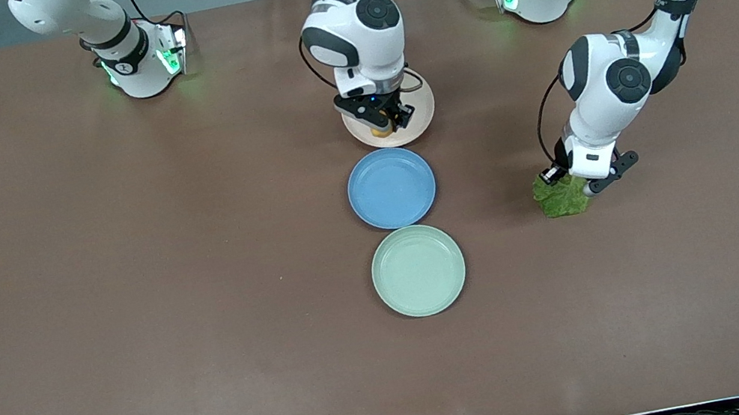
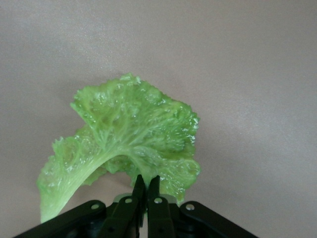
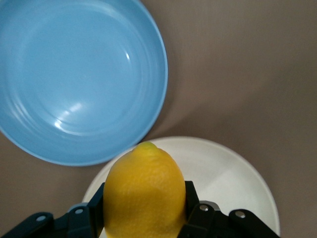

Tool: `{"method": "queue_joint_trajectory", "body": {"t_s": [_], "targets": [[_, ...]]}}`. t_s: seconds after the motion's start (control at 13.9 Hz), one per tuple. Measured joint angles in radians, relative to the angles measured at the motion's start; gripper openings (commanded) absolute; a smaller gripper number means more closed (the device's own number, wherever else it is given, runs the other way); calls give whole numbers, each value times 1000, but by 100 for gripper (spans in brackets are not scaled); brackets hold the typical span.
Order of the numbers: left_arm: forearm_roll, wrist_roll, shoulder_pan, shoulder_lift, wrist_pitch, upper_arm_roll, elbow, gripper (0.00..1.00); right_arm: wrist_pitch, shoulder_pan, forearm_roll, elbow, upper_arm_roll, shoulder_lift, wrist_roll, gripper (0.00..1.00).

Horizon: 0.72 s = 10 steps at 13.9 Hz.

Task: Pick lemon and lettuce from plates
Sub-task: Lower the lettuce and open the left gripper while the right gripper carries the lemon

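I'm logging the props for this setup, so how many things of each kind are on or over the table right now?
Round shallow plates: 3, namely beige-pink plate, blue plate, pale mint green plate
Small oval yellow lemon: 1, clamped in the right gripper
Crinkly green lettuce leaf: 1, pinched by the left gripper
Total: 5

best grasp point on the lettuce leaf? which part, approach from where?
Pinch the thin leaf edge next to the pale stem rib, coming from above. The lettuce is a flat, crinkly sheet with no bulk, so only an edge pinch fits between two fingers. The left gripper is shut on it there, over the bare table. The right gripper holds the lemon across its middle.
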Motion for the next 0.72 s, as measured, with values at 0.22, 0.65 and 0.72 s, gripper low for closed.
{"method": "queue_joint_trajectory", "body": {"t_s": [0.22,0.65,0.72], "targets": [[0,13,4,8,7,0,-1,25,-53,-102,0,-51,-3,-111,-187,0],[0,41,15,3,26,0,12,100,-53,-424,0,-304,-11,-326,-726,0],[0,44,15,-7,22,0,20,100,-52,-488,0,-339,-12,-356,-824,0]]}}
